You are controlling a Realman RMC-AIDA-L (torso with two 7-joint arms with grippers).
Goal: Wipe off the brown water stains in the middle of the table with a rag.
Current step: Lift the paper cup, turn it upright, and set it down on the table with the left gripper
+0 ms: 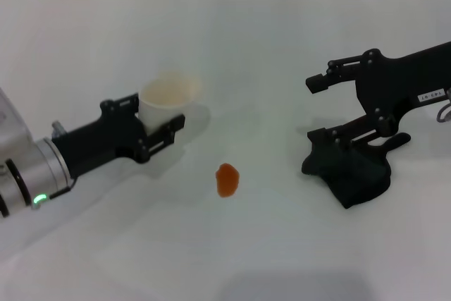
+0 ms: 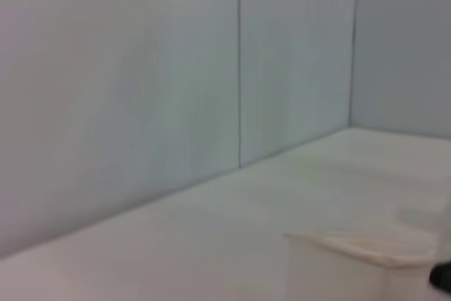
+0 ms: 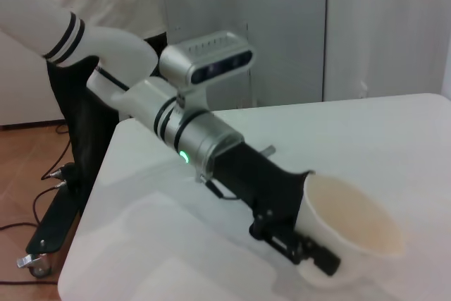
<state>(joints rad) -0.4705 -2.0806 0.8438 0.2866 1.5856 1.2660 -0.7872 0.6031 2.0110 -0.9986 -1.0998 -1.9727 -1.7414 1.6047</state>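
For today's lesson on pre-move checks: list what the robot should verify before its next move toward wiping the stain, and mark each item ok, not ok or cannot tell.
1. Stain in plain sight, uncovered: ok.
2. Rag under the right pincer, which is raised above it: ok.
3. Right pincer firmly shut on the rag: not ok.
4. Table between rag and stain free of things: ok.
5. Cup upright, held by the left pincer, apart from the stain: ok.
6. Rag touching the stain: not ok; they lie apart.
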